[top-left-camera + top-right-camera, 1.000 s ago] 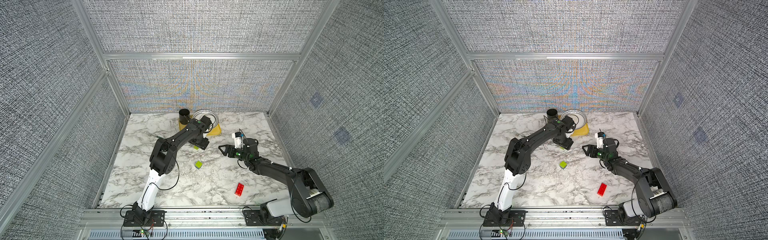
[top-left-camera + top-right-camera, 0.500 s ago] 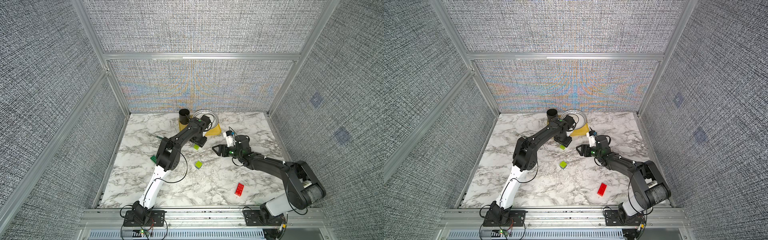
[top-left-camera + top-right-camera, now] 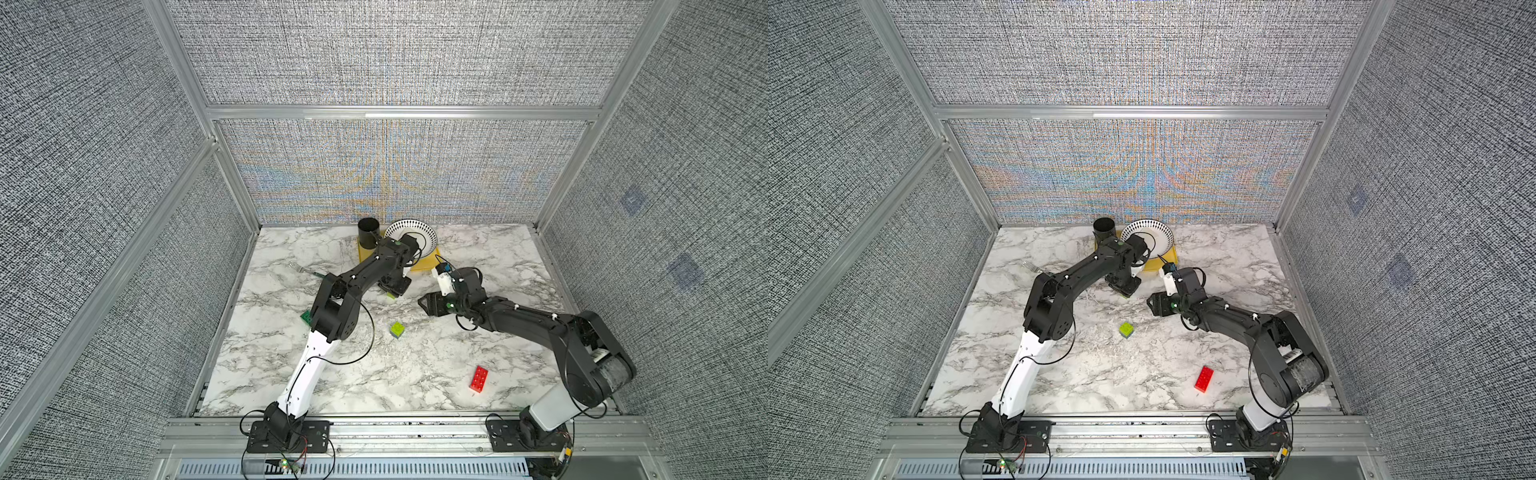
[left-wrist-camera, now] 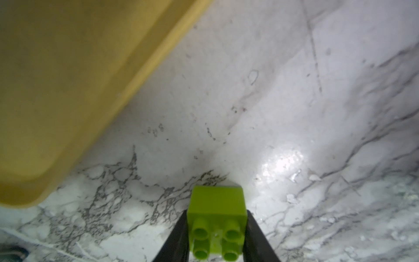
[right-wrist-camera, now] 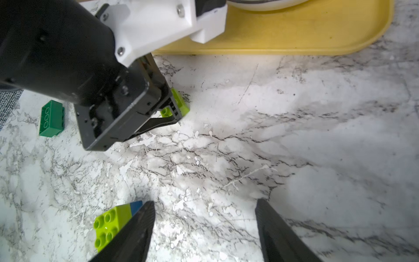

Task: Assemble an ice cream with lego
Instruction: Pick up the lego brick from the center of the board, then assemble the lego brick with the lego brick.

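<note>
the left end effector point(image 4: 217, 212) pinches a lime brick point(image 4: 217, 223), a finger flat against each of two opposite sides; studs face the wrist camera; the brick is low at the table point(image 4: 294, 113), near the tray point(image 4: 56, 90); i cannot tell whether it is lifted yet.

handling, as i judge it: a light, stiff, hollow plastic piece; smooth walls, so it may slip or twist under a loose or off-centre grip; not fragile. the flat side walls are the place to hold, leaving studs and open underside free for mating; pressing it home will need firm, square force.

the right end effector point(image 5: 204, 226) is spread and empty, hovering over bare table; a stack point(image 5: 114, 223) of lime on blue stands upright just beside one of its fingers, and shows in a top view point(image 3: 397, 329) between the two arms. that stack would likely need to be held before anything goes on.

a green brick point(image 5: 51, 118) lies beyond the left arm; a red brick point(image 3: 479, 378) lies well apart near the front; no orange piece is visible. the tray carries a bowl point(image 3: 430, 237) and cup point(image 3: 369, 235); the tray's rim and the closeness of the two arms are the main crowding.
</note>
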Robot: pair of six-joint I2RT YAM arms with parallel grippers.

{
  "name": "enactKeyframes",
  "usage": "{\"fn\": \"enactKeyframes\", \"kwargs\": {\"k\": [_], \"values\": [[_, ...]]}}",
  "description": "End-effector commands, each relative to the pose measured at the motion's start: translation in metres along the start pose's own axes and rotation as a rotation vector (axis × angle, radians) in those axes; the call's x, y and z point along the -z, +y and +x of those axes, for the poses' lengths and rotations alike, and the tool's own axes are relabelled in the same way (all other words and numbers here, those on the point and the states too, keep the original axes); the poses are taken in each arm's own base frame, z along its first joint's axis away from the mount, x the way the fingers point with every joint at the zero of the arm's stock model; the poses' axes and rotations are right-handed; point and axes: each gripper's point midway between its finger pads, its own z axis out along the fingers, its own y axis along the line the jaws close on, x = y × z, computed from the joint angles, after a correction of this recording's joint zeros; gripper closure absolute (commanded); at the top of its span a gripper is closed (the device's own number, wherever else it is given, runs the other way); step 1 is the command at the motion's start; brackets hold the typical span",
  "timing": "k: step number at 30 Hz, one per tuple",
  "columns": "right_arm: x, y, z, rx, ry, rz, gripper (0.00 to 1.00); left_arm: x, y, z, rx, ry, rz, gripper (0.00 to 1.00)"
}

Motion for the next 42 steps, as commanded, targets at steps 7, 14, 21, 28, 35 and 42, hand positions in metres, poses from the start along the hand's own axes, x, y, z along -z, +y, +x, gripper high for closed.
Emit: {"fn": "enactKeyframes", "kwargs": {"k": [7,14,21,28,35,42], "values": [[-0.006,0.007,0.006,0.06,0.035,0.007,0.3,0.012,-0.002,-0.003,-0.005,-0.022,0.024,0.93],[-0.004,0.003,0.005,0.042,0.026,0.017,0.3,0.043,-0.007,0.006,0.02,-0.06,0.058,0.98],[0.005,-0.015,-0.001,-0.049,-0.02,0.033,0.3,0.074,-0.025,0.061,0.007,-0.077,0.132,0.98],[0.005,-0.025,-0.001,-0.108,-0.024,0.025,0.3,0.082,-0.055,0.113,-0.093,-0.057,0.155,0.98],[-0.001,-0.024,0.005,-0.116,-0.001,0.011,0.3,0.07,-0.073,0.116,-0.148,-0.056,0.158,0.98],[-0.001,-0.023,0.005,-0.115,0.001,0.003,0.3,0.059,-0.083,0.106,-0.158,-0.033,0.144,0.98]]}}
